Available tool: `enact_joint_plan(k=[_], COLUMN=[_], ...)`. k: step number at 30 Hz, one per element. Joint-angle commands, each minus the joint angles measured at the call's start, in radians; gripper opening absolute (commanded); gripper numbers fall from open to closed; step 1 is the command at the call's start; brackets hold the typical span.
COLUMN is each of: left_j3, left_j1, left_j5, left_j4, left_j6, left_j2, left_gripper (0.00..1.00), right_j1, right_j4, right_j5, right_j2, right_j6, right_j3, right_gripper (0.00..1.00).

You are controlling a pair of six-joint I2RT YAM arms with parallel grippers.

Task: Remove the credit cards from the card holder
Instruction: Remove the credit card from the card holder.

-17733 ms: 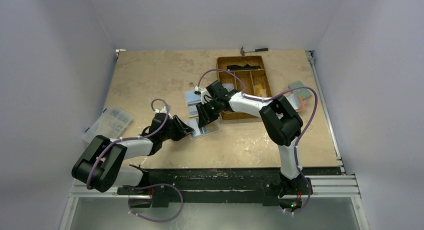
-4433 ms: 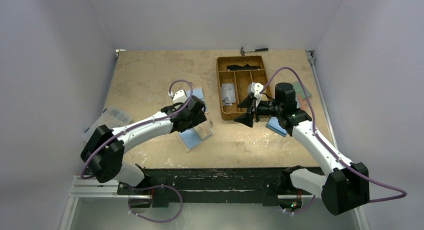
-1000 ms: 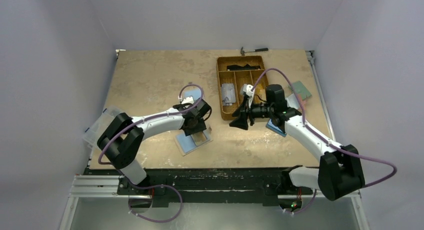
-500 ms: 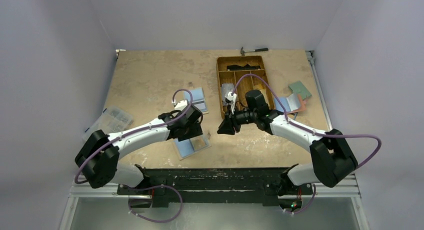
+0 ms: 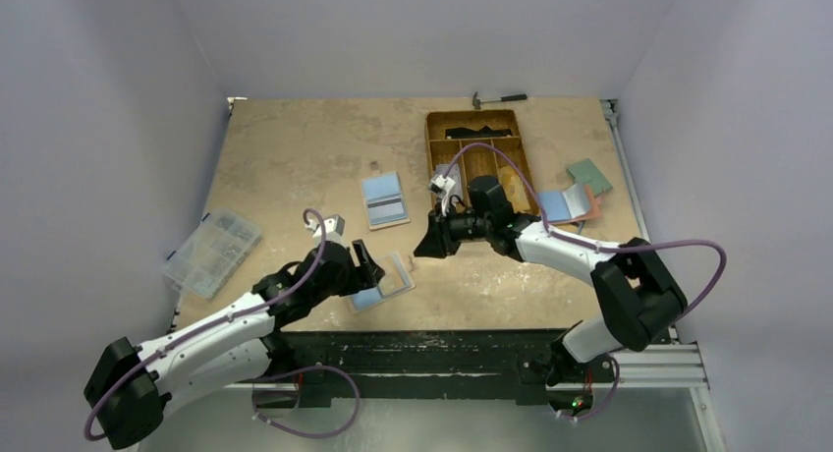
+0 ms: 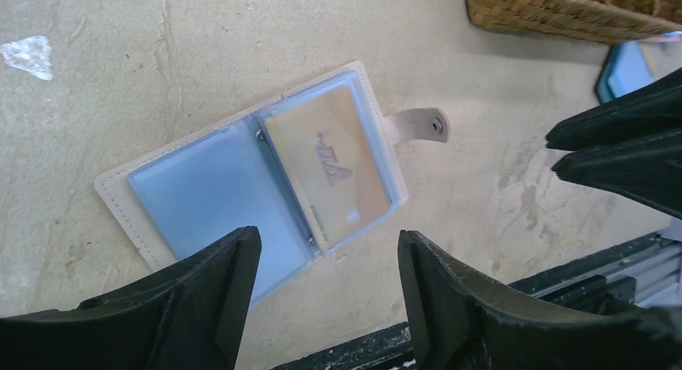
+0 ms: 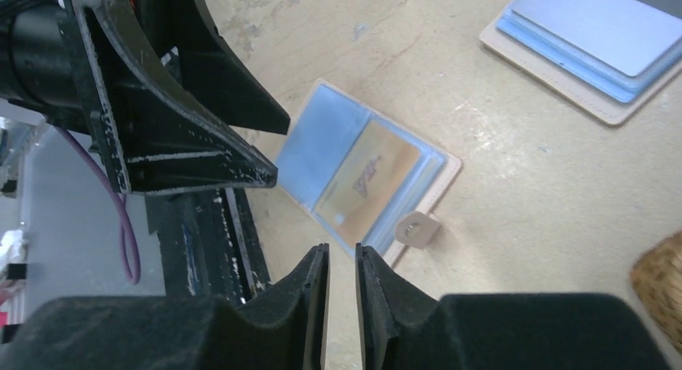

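Observation:
The card holder (image 5: 385, 286) lies open and flat on the table near the front edge. In the left wrist view, the card holder (image 6: 249, 173) shows a light blue left pocket and a tan card (image 6: 330, 167) in its right pocket, with its snap tab (image 6: 418, 126) sticking out. My left gripper (image 5: 361, 263) is open and empty just left of and above the holder; it also shows in the left wrist view (image 6: 330, 253). My right gripper (image 5: 430, 240) hovers to the holder's right, its jaws shut to a thin gap with nothing between them; it also shows in the right wrist view (image 7: 342, 261).
A tan-backed stack of light blue and greyish cards (image 5: 384, 199) lies behind the holder. The brown compartment tray (image 5: 519, 147) stands at the back. Loose cards (image 5: 573, 204) lie right of it. A clear organiser box (image 5: 211, 252) sits at the left edge, a hammer (image 5: 496, 98) at the back.
My left arm has drawn back toward the near left, its gripper still partly covering the holder from above. My right gripper has moved slightly left toward the holder. The holder has not moved.

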Motion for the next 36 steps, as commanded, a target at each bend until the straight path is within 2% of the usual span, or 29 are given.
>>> enact_joint_plan(k=[1, 8, 14, 20, 30, 36], left_j3=[-0.084, -0.164, -0.303, -0.346, -0.321, -0.341], left_j1=[0.001, 0.001, 0.000, 0.001, 0.000, 0.001], left_j5=[0.027, 0.037, 0.044, 0.040, 0.020, -0.014], left_j4=[0.191, 0.289, 0.409, 0.424, 0.505, 0.532], left_j6=[0.010, -0.029, -0.114, -0.120, -0.078, -0.082], left_j2=[-0.083, -0.139, -0.238, -0.264, -0.119, -0.135], left_gripper=[0.67, 0.62, 0.56, 0.53, 0.49, 0.49], right_j1=[0.049, 0.132, 0.161, 0.164, 0.164, 0.164], right_j4=[0.055, -0.013, -0.084, -0.080, -0.079, -0.086], right_j5=[0.042, 0.120, 0.202, 0.207, 0.189, 0.171], right_j2=[0.027, 0.132, 0.237, 0.292, 0.329, 0.345], right_j6=[0.083, 0.082, 0.071, 0.085, 0.101, 0.099], right_j3=[0.066, 0.162, 0.232, 0.226, 0.222, 0.227], right_gripper=[0.23, 0.08, 0.06, 0.11, 0.22, 0.26])
